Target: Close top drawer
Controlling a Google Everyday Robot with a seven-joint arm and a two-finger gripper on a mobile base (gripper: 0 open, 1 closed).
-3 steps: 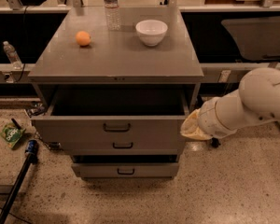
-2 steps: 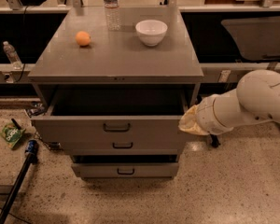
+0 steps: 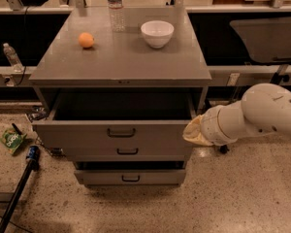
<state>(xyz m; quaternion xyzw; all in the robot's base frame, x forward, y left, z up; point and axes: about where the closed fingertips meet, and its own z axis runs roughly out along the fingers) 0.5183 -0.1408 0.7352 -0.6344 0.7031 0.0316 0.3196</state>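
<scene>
Top drawer (image 3: pixel 87 136) stands pulled out beneath the desk (image 3: pixel 121 62) top, interior exposed. Hand (image 3: pixel 190 132) sits at the drawer front's right end as viewed; it is pressed together.

The gripper (image 3: pixel 194 131) sits at the right front corner of the top drawer (image 3: pixel 121 136) — its tip visible there. The arm (image 3: pixel 264 111) is cut off by the right edge — the drawer's inside is too dark to tell.
</scene>
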